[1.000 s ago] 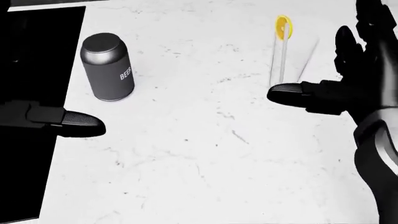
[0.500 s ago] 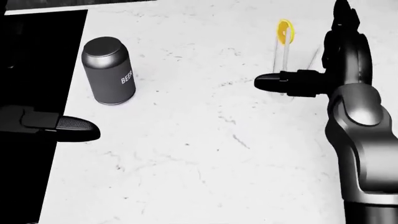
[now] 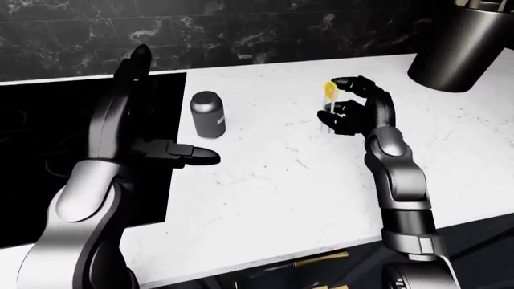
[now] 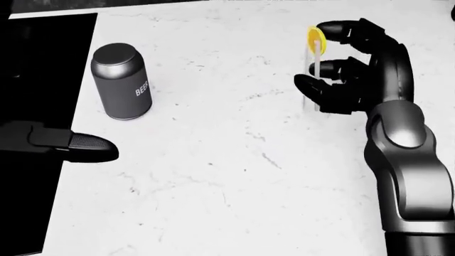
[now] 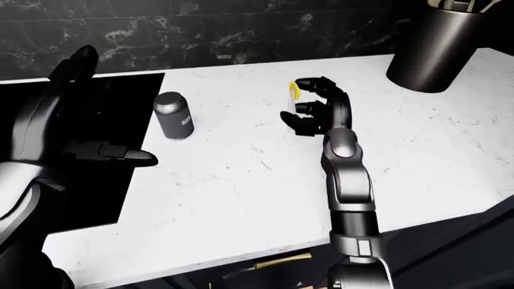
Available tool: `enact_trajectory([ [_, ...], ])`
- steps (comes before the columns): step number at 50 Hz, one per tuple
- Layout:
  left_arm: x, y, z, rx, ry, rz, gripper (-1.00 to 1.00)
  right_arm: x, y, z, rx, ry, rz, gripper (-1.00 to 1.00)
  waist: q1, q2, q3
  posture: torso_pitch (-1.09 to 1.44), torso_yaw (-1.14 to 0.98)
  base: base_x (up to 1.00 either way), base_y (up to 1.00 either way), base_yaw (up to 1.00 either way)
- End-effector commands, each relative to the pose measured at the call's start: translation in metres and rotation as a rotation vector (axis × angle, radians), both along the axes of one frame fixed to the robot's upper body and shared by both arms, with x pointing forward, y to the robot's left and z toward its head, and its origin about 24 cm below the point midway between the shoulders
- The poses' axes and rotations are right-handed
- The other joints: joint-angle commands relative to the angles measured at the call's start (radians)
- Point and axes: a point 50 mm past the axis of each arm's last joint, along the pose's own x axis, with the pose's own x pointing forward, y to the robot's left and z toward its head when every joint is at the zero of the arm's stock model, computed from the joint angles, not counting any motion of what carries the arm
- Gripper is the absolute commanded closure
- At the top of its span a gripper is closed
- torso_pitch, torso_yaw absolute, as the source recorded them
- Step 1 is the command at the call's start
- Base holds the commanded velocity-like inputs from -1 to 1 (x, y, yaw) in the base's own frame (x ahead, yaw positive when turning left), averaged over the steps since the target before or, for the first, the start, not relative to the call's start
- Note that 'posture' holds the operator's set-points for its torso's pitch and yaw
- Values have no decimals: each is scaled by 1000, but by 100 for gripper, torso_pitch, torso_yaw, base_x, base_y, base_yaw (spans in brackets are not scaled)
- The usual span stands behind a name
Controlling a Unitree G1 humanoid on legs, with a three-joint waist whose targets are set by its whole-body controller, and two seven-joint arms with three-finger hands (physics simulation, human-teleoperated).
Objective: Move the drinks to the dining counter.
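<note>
- The counter is white marble and fills most of each view; a dark marbled wall runs along its top edge in the eye views.
- A black cooktop is set into the counter at the left of the views.
- A dark round container stands on the counter at the top right of the right-eye view.
- The left hand is held up over the cooktop's right edge, palm flat, fingers straight and spread, thumb pointing right toward the can. It grips nothing and is well apart from the can.
- The right hand is beside the glass, its fingers curled round the glass's right side, one over the rim by the lemon slice, the others lower down. Whether they actually press on the glass cannot be told; the curl is partial, not a closed fist.
- The can, grey and marked BEER, stands upright on the counter just right of the cooktop, near the top left in the head view.
- The glass, clear and tall, stands upright on the counter well to the right of the can.
- A yellow lemon slice sits on the glass's rim.
</note>
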Motion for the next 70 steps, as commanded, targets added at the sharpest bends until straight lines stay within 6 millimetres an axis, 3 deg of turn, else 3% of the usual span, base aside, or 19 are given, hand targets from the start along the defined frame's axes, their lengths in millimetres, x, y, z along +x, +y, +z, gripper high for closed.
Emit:
enact_trajectory([
  [1,-5,-1,12,11,-78,0,-100,0,1,9,-8,-46,9,47,0,6,-16,0,0,0,0,0],
  [6,-3,-4,17,21,-81,-9,-100,-6,-1,17,4,-67,8,100,1,3,-18,0,0,0,0,0],
  [19,7,-10,37,54,-83,-4,-100,-38,-9,66,45,-178,19,100,11,3,2,0,0,0,0,0],
  [26,28,-22,25,81,-38,2,-100,-48,-12,80,72,-230,20,100,11,0,2,0,0,0,0,0],
  [33,57,-34,19,111,5,-18,-100,-51,-8,80,79,-237,35,100,9,-6,-2,0,0,0,0,0],
  [38,85,-31,13,106,44,-8,-100,-50,-8,79,81,-236,33,100,11,-8,-5,0,0,0,0,0],
  [53,142,-38,-11,32,130,-35,-100,-50,-9,77,90,-236,37,100,15,-15,-17,0,0,0,0,0],
  [64,153,-37,-26,80,138,8,-100,-51,-11,76,95,-236,34,100,10,-15,-25,0,0,0,0,0],
  [65,153,-37,-27,84,139,7,-83,-51,-12,75,95,-236,34,100,10,-14,-25,0,0,0,0,0],
  [66,152,-37,-27,87,138,8,-27,-51,-12,75,97,-236,33,100,10,-13,-26,0,0,0,0,0],
  [67,152,-36,-27,87,138,10,51,-51,-12,75,96,-236,34,100,11,-12,-26,0,0,0,0,0],
  [69,151,-36,-29,92,141,10,100,-51,-12,74,97,-235,33,100,11,-10,-26,0,0,0,0,0],
  [70,151,-35,-29,92,141,9,100,-51,-12,74,98,-235,34,100,11,-10,-26,0,0,0,0,0],
])
